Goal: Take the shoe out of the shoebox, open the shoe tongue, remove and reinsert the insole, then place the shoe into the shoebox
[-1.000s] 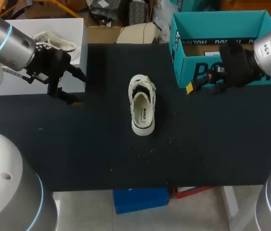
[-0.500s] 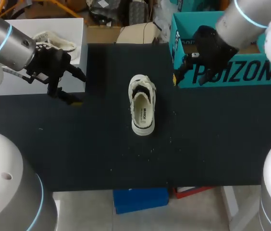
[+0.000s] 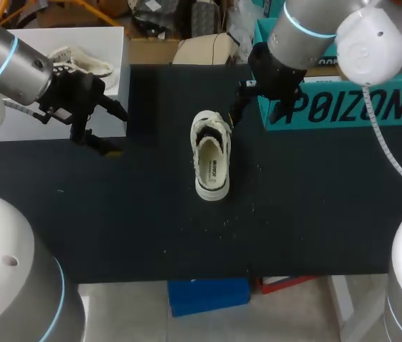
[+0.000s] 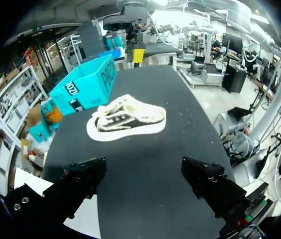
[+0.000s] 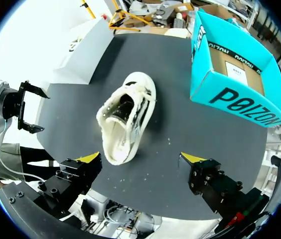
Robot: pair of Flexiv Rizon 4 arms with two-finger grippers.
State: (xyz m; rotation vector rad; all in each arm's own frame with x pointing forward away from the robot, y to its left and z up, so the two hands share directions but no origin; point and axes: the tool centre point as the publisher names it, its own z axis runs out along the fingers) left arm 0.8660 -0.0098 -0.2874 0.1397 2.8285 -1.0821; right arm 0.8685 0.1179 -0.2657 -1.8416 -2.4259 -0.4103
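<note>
**Shoe out of its box, both pincers wide**

I see the white shoe (image 3: 211, 164) sole-down mid-surface (image 3: 315, 214), with small dark print on its insole. The teal shoebox (image 3: 343, 107) beside it carries black lettering. My right pincer (image 5: 140, 158) gapes near the shoe. My left pincer (image 3: 114, 130) gapes well apart.

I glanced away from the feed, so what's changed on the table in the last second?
The right tool swung from in front of the shoebox toward the middle and now hangs open by the far end of the shoe, holding nothing. Nothing was taken hold of or let go. The shoe, shoebox and left tool stayed where they were.
</note>
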